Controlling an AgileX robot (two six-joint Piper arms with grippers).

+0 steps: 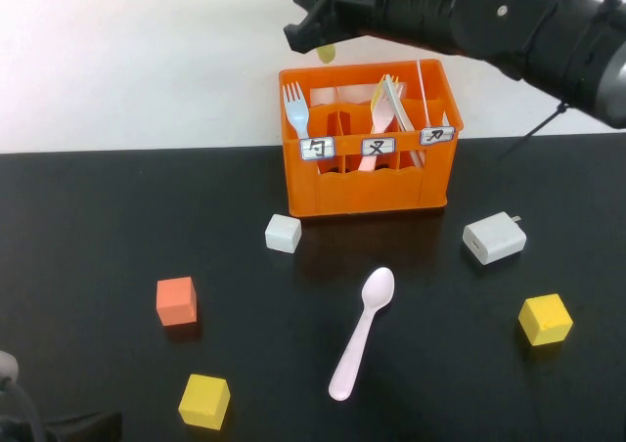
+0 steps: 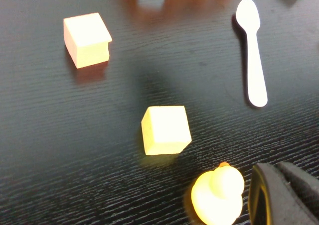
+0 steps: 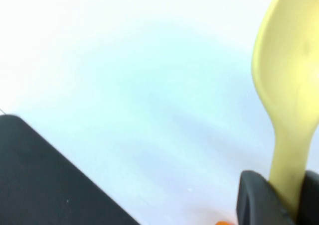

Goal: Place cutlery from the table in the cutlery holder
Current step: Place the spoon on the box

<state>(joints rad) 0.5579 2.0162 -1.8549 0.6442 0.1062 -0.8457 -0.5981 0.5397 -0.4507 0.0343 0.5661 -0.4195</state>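
The orange cutlery holder (image 1: 367, 183) stands at the back middle of the black table (image 1: 98, 227). A pale fork (image 1: 295, 110) stands in its left part, and pink pieces (image 1: 384, 110) lean in the middle. My right gripper (image 1: 315, 29) hovers above and behind the holder's left rear corner, shut on a yellow spoon (image 3: 289, 80) by its handle. The spoon's bowl (image 1: 326, 53) sticks up above the gripper. A pale pink spoon (image 1: 364, 331) lies on the table in front of the holder, also in the left wrist view (image 2: 251, 51). My left gripper (image 2: 281, 192) is shut and empty, low at the near left.
A white cube (image 1: 283, 233) and a white charger plug (image 1: 494, 238) lie just in front of the holder. An orange cube (image 1: 176, 300) and yellow cubes (image 1: 204, 401) (image 1: 545, 319) sit nearer. A yellow rubber duck (image 2: 218, 195) rests beside the left gripper.
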